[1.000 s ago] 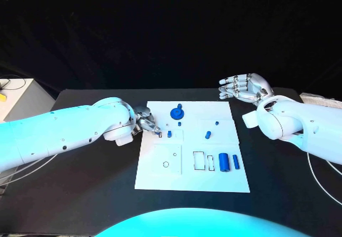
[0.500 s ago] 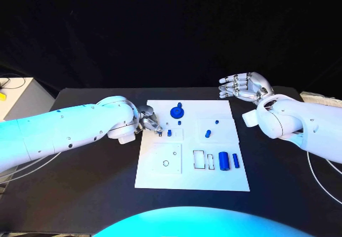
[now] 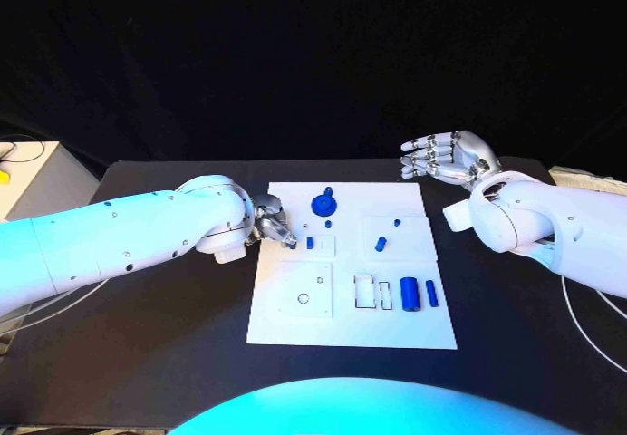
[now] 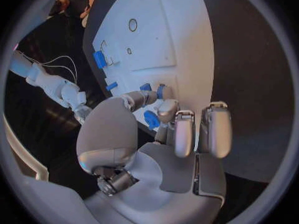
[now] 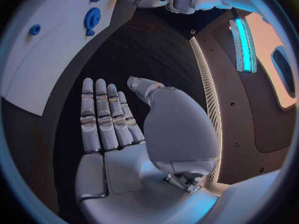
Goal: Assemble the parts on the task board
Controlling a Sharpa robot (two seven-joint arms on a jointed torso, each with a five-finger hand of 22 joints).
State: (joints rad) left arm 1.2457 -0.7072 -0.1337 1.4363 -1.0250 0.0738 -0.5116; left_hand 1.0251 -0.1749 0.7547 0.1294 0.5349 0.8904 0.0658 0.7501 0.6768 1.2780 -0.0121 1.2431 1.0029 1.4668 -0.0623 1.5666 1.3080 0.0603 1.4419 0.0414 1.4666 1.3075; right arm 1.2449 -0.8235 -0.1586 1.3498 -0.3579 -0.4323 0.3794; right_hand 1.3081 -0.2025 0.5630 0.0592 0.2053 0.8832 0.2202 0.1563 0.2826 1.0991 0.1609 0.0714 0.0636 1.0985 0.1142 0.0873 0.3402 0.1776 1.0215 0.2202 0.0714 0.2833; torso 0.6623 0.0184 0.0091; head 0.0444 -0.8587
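Observation:
The white task board (image 3: 294,331) lies mid-table. On it are a round blue part (image 3: 323,204), a tiny blue piece (image 3: 328,224), two short blue pegs (image 3: 311,243) (image 3: 381,244), a blue cylinder (image 3: 410,294) and a thin blue bar (image 3: 431,292). My left hand (image 3: 272,227) hovers at the board's left edge with its fingers curled in, and its fingertips (image 4: 167,109) are close beside the left peg (image 4: 161,91). I see another small blue peg between them. My right hand (image 3: 444,156) is raised off the board's far right corner, fingers (image 5: 102,114) straight and close together, holding nothing.
A pale cabinet (image 3: 39,181) stands off the table's left side. Bare black table (image 3: 144,353) surrounds the board. Outlined slots and small holes (image 3: 303,299) mark the board's near half. My right forearm (image 3: 549,227) lies along the table's right side.
My left arm has shifted slightly and its hand has edged a little toward the left peg. The parts on the board and my right hand have stayed put.

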